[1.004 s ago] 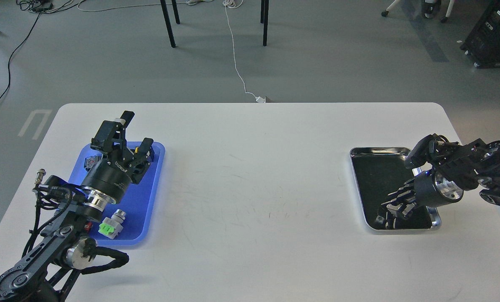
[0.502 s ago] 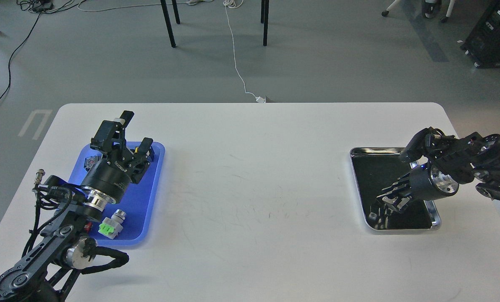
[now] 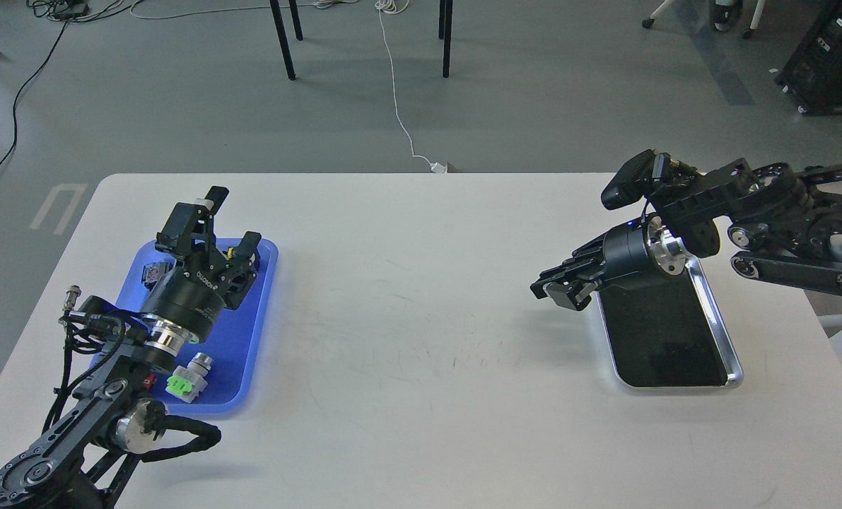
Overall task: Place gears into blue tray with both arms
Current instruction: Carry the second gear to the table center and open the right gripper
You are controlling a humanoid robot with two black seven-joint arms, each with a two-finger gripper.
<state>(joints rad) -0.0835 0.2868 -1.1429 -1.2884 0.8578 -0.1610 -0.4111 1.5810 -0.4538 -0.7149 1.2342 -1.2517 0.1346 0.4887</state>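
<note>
The blue tray (image 3: 245, 332) lies at the table's left. My left gripper (image 3: 232, 223) hovers over its far end, open, with nothing between its widely spread fingers. My right gripper (image 3: 552, 288) hangs in the air above the table, just left of the far-left corner of the silver-rimmed metal tray (image 3: 716, 319). Its dark fingers sit close together and point left; I cannot tell them apart. No gears show anywhere: none in the metal tray's black inside, none on the blue tray, and anything between the right fingers is too small to see.
Push-button switches lie on the blue tray: a green-capped one (image 3: 186, 379) at the near end, a red-marked one (image 3: 157, 271) at the far left, and a yellow one (image 3: 239, 250) under the left gripper. A white cable (image 3: 401, 120) runs across the floor beyond the table.
My right gripper has risen out of the metal tray's near end and swung up and to the left, past the tray's far-left corner. The left arm has barely moved.
</note>
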